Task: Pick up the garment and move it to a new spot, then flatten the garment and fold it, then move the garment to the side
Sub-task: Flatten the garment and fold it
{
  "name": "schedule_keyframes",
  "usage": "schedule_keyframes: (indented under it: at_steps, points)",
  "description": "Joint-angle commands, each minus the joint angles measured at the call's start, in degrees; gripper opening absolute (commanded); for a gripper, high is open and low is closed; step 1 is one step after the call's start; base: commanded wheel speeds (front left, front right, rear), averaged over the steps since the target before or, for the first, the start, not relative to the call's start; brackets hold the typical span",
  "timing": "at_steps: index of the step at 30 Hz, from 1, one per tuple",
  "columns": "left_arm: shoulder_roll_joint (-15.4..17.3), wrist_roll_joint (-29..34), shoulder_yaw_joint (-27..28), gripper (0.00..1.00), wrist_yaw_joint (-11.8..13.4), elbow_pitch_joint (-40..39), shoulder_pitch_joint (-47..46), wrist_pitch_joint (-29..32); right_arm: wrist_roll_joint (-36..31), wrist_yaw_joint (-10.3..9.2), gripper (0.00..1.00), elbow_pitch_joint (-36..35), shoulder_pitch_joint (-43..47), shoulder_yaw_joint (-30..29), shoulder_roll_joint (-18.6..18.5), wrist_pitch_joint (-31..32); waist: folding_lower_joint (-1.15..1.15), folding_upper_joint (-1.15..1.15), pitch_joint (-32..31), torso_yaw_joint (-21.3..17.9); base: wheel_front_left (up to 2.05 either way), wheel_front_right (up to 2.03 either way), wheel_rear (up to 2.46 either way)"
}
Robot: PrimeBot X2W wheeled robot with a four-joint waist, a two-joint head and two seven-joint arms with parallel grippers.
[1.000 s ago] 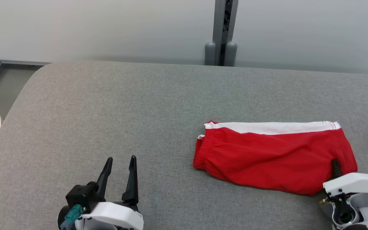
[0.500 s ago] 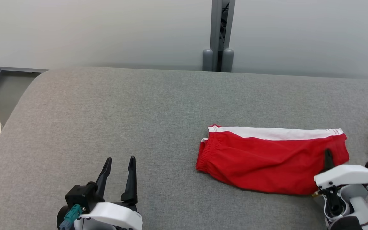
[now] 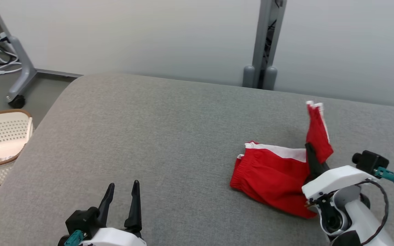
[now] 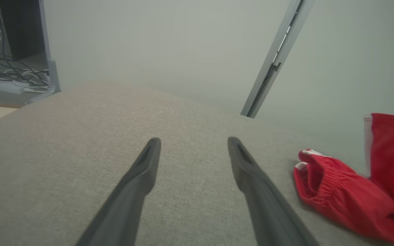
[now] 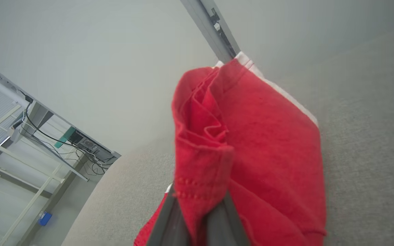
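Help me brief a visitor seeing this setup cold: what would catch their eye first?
The red fabric shorts with a white side stripe, at the right of the grey padded surface, one end pinched up by the shut right gripper. Next, the open left gripper hovering empty at the lower left.

Grey padded table (image 3: 149, 136), red shorts (image 3: 268, 177) partly on it

Red white-trimmed garment (image 3: 272, 174), one end lifted off the cushion

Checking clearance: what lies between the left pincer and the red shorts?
Bare grey cushion separates the left pincer from the red shorts; the head view shows it.
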Motion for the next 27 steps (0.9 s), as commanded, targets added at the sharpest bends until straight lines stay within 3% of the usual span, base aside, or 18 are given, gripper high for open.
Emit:
schedule_keyframes:
  at_steps: [1,7,20,21,22,27]
  points:
    - [0.25,-0.03,0.45,1.00,-0.24,0.08,0.96,-0.15,0.56,0.01,0.00,-1.13,1.13,1.12,-0.37,0.45,0.00,0.00,-0.21,1.20,0.00,0.00,0.00]
    - [0.23,-0.59,0.42,1.00,-0.44,-0.03,0.78,-0.15,1.23,0.01,0.00,-3.45,3.39,6.06,-0.43,2.33,0.00,0.00,0.83,4.00,0.00,0.00,0.00]
    - [0.24,-2.57,-2.39,1.00,0.90,-0.81,-0.69,-0.15,2.68,0.01,0.00,-0.38,2.26,10.23,-0.39,3.61,0.00,0.00,4.59,8.42,0.00,0.00,0.00]
    - [0.23,-2.64,-2.67,1.00,1.02,-0.87,-0.70,-0.15,2.83,0.01,0.69,-0.19,2.05,10.38,-0.38,3.52,0.00,0.00,4.84,8.70,0.00,0.00,0.00]
    - [0.23,-2.79,-2.94,1.00,1.06,-0.92,-0.70,-0.15,3.03,0.01,1.00,0.32,1.93,10.38,-0.39,3.50,0.00,0.00,5.06,8.96,0.00,0.00,0.00]
    - [0.24,-3.18,-3.44,1.00,1.43,-0.99,-0.90,-0.15,4.25,0.01,1.00,0.33,1.98,12.21,-0.38,3.20,0.00,0.00,5.51,9.58,0.00,0.00,0.00]
